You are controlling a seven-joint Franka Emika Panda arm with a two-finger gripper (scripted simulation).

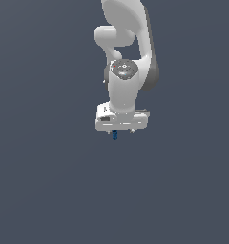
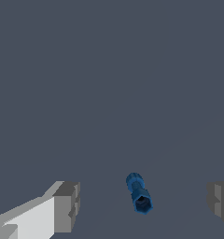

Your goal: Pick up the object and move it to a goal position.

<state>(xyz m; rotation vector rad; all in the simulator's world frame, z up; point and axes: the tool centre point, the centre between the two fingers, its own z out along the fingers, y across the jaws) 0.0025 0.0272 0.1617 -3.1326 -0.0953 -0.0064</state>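
The object (image 2: 139,193) is a tiny bright-blue peg, much taller than wide, with a dark hexagonal end facing the wrist camera. It lies below the two grey fingertips (image 2: 67,205), touching neither. My gripper (image 2: 143,205) is open wide above it. In the exterior view the white gripper (image 1: 121,132) points straight down, and the object (image 1: 115,135) shows just under the hand, nearer the exterior view's left fingertip. Whether it rests on the ground is not clear.
Plain dark grey-blue ground (image 1: 49,190) fills both views. The white arm (image 1: 128,57) rises behind the hand towards the top of the exterior view. No goal marker or other item shows.
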